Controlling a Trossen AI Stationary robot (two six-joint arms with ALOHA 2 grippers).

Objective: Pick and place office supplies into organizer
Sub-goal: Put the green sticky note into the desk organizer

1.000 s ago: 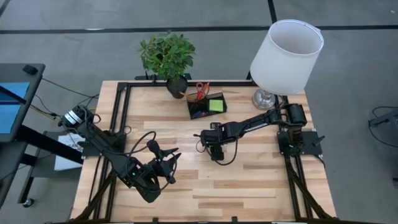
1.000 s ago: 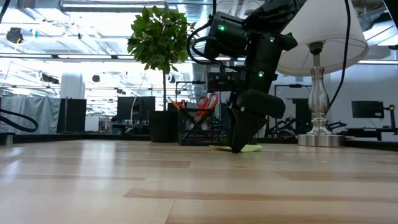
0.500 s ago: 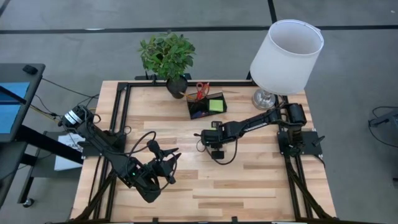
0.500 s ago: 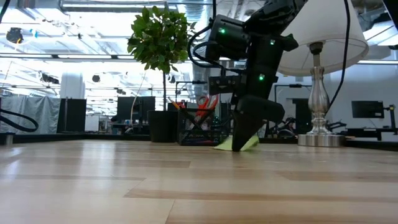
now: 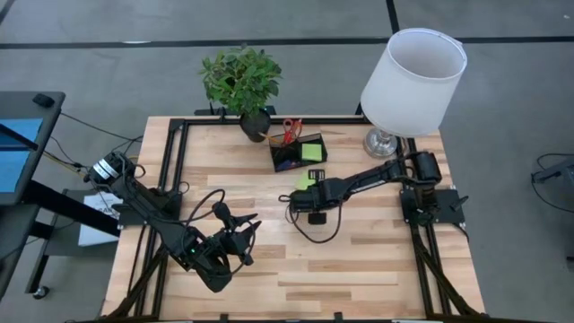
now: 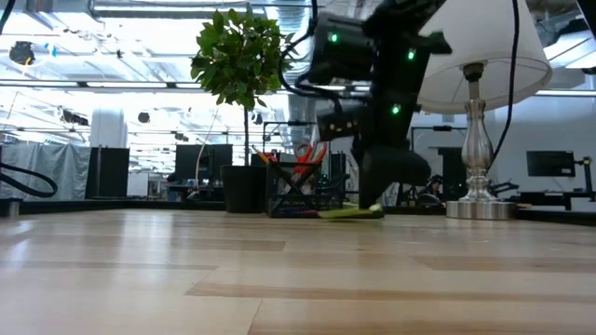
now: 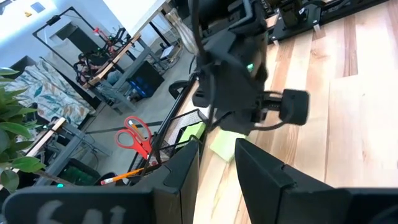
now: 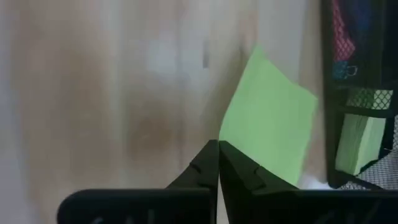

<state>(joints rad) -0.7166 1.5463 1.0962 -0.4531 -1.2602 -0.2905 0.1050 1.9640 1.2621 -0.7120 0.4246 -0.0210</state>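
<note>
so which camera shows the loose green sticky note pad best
The right wrist view: the sticky note pad shows large and clear in it, pinched at a corner by the shut right gripper. The high view shows a small patch, the low view only its edge, and the left wrist view part of it.

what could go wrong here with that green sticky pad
The right gripper pinches only a corner of the sticky-note pad, so it may slip out or peel apart. The organizer already holds another pad, leaving little room. Its rim is close, so the pad could snag.

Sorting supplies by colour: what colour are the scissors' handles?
Red; the scissors show best in the left wrist view.
</note>
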